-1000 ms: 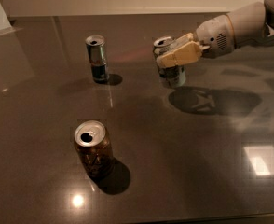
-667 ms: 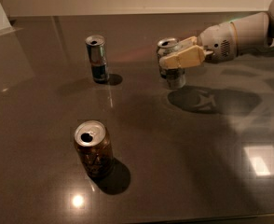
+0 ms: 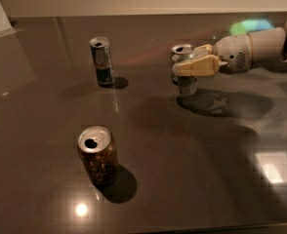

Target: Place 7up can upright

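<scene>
The 7up can, silver with a silver top, stands upright at the middle right of the dark table. Its base is at or just above the surface. My gripper reaches in from the right and is opening around the can's upper half. One cream finger crosses the can's front and the other sits behind its rim. The white arm stretches off to the right edge.
A slim dark-blue-and-silver can stands upright at the back left. A brown-reddish soda can stands upright at the front left. The arm's shadow lies on the table to the right of the 7up can.
My gripper has moved slightly right and down with the 7up can still in it, bringing the can towards the table surface. The other two cans have not moved.
</scene>
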Controlling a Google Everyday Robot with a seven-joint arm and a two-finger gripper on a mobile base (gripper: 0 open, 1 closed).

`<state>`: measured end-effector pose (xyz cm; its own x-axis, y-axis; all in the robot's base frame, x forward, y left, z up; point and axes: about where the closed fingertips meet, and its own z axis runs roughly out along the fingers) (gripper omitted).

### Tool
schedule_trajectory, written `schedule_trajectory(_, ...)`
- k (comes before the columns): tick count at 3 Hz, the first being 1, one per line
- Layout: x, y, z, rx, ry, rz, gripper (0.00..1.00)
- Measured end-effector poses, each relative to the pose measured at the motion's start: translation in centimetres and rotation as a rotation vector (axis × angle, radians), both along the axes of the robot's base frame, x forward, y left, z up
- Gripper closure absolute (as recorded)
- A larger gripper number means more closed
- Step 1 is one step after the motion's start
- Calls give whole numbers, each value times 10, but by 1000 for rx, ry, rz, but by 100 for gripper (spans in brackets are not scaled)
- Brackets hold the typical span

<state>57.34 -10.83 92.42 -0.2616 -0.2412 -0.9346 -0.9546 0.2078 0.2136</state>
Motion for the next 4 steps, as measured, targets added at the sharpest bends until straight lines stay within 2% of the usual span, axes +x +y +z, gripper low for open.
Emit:
schedule_trajectory(3,3,-23,-25,115,-44,-28,12)
schedule_trajectory(4,3,-20,-25,114,-43,-23,0)
